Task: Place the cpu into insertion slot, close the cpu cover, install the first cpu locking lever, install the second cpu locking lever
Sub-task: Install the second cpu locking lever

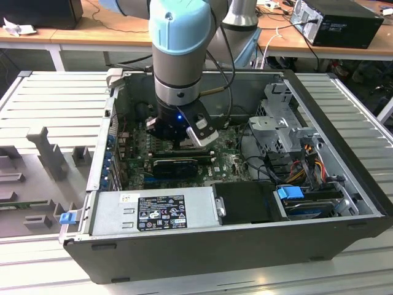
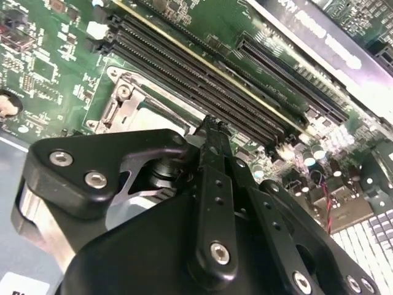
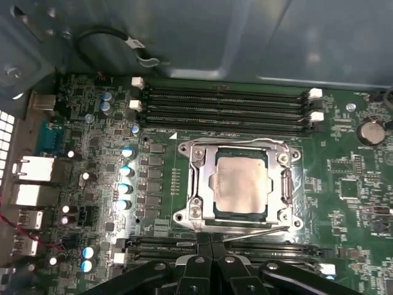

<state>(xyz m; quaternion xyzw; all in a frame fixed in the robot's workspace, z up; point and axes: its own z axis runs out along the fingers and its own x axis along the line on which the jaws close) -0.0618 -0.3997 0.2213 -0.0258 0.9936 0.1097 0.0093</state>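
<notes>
The cpu point(image 3: 238, 184) sits in the insertion slot point(image 3: 195, 161); claw point(image 3: 210, 241) pinched narrow, empty.

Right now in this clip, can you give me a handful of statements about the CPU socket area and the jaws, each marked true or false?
1. The cpu sits in the insertion slot. True.
2. The cpu cover stands raised, clear of the chip. False: in the first wrist view it lies flat, framing the chip.
3. The jaws of the gripper are spread wide apart. False: the first wrist view shows them shut together, right beside the socket's edge.
4. A thin metal locking lever lies along the socket edge nearest the gripper. True.
5. The work takes place inside an open computer case. True.
6. The jaws hold the chip. False: it lies in the socket.
</notes>
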